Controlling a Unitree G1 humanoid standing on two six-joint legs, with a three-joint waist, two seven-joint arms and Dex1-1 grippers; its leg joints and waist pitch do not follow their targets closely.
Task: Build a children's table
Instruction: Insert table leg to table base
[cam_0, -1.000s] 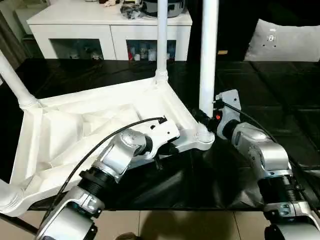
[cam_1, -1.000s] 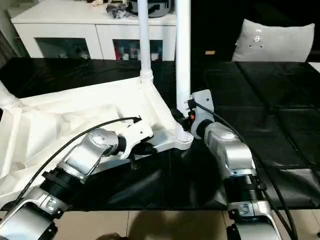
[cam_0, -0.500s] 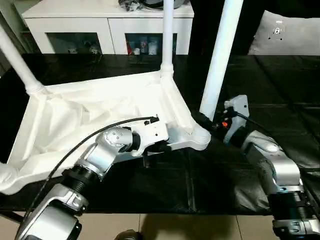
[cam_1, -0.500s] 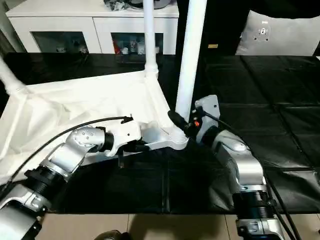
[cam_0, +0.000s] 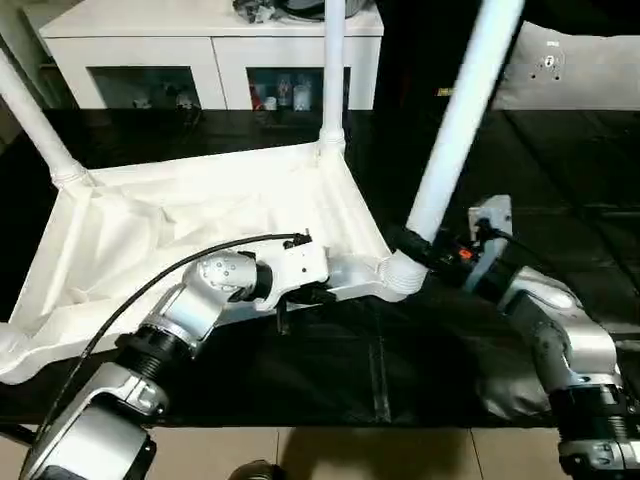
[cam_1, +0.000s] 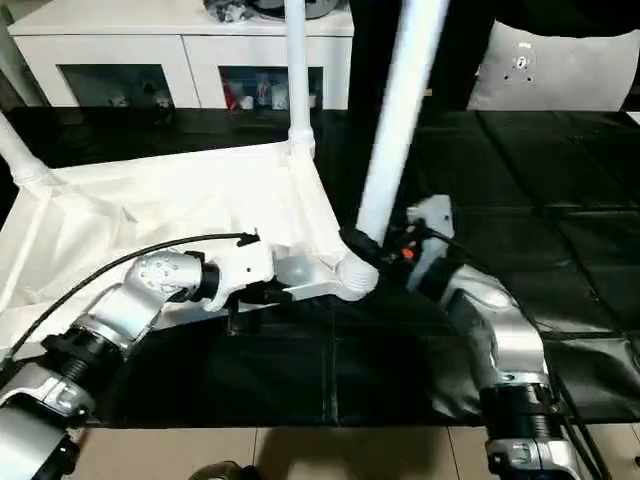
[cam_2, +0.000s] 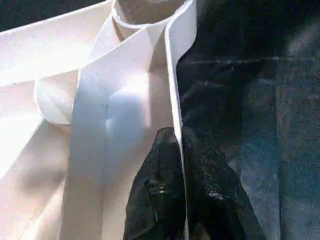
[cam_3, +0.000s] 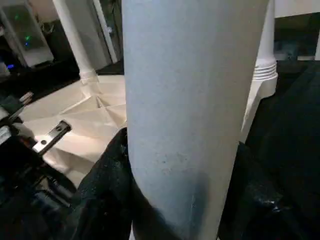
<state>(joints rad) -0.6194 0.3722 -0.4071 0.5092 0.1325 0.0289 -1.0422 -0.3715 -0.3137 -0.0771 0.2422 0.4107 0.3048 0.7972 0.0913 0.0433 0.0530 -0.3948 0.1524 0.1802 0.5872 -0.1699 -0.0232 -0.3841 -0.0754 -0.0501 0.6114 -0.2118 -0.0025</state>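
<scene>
Black cloth covered the work table (cam_0: 560, 180), and beige floor tiles showed below its near edge. Nearest on the robot's left side, the silver left forearm reached in over that near edge, a black cable arching above it. The left gripper (cam_2: 181, 165) had its 2 black fingers (cam_2: 155, 185) pressed together on the thin white rim of the children's table (cam_0: 200, 240), 1 finger on each face of the rim, close to the near right corner socket (cam_0: 400, 275).

The children's table lay upside down on the left half of the black surface, ribbed underside facing up, its near left part lying short of the near edge of the work table. On the robot's right side, the right gripper (cam_0: 425, 247) was clamped around the base of 1 leg (cam_0: 460, 120), just above that near right socket, a black finger (cam_3: 107, 175) on either side of the white tube. This leg leaned away to the right instead of standing straight.

Farther back, a 2nd leg (cam_0: 333, 80) stood upright in the far right corner socket, and a 3rd leg (cam_0: 30, 115) slanted up out of the far left corner.

Beyond the work table stood a white sideboard (cam_0: 215, 45) with glass doors, and a pale cushion (cam_0: 580, 75) lay at the far right.
</scene>
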